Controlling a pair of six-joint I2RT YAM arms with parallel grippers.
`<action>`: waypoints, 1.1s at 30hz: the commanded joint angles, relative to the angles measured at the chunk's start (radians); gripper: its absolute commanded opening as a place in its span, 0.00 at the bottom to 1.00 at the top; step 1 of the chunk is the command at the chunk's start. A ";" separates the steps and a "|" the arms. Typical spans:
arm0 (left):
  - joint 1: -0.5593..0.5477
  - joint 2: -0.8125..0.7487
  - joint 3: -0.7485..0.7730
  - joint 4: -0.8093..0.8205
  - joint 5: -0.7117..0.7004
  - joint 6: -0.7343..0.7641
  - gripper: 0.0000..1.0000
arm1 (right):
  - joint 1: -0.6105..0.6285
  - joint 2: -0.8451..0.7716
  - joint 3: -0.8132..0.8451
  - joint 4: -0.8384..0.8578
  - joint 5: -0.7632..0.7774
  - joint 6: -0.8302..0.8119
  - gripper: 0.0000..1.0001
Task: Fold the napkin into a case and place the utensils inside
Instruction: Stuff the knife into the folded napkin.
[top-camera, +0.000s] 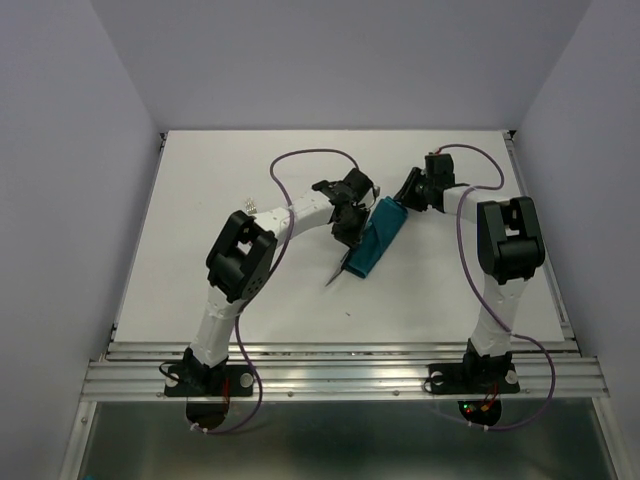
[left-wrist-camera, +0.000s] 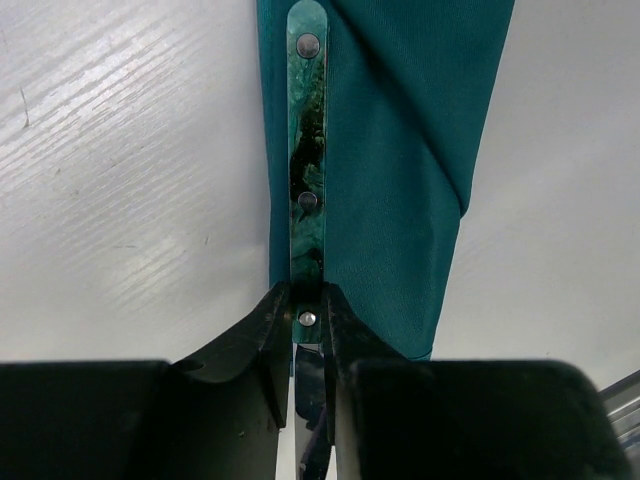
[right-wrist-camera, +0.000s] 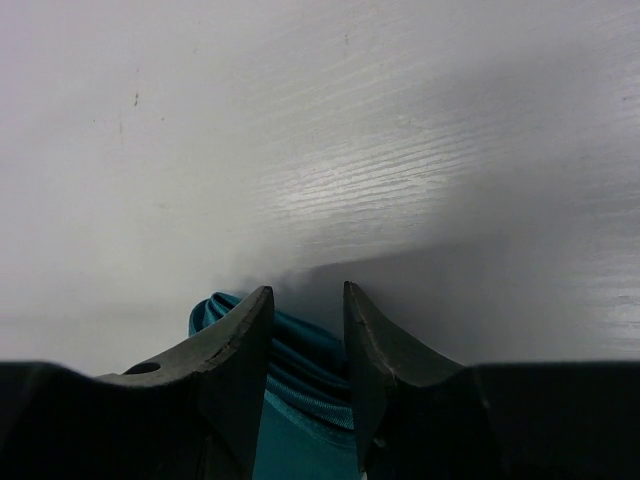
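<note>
On white table (top-camera: 200, 200), teal case (top-camera: 378, 240), utensil (left-wrist-camera: 305, 150), pale walls (top-camera: 60, 150)

white arm links (top-camera: 215, 320), black joint housings (top-camera: 240, 262), purple cables (top-camera: 310, 152), black bases (top-camera: 205, 380), green LED (top-camera: 463, 405), right gripper (right-wrist-camera: 307, 290) matte black, tapered fingers (right-wrist-camera: 235, 340)

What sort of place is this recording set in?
Probably a lab robot cell: a white table boxed in by plain walls, a left arm and right arm bolted to a metal rail, with a folded napkin and a utensil as props.
</note>
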 joint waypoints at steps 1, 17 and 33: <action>-0.009 0.006 0.061 -0.030 0.024 0.000 0.00 | 0.010 -0.017 -0.037 -0.051 -0.006 -0.008 0.40; -0.012 0.046 0.111 -0.029 0.046 -0.025 0.00 | 0.028 -0.050 -0.071 -0.044 -0.006 -0.003 0.41; -0.012 0.143 0.242 -0.049 0.047 -0.039 0.00 | 0.047 -0.106 -0.147 -0.022 -0.020 0.007 0.41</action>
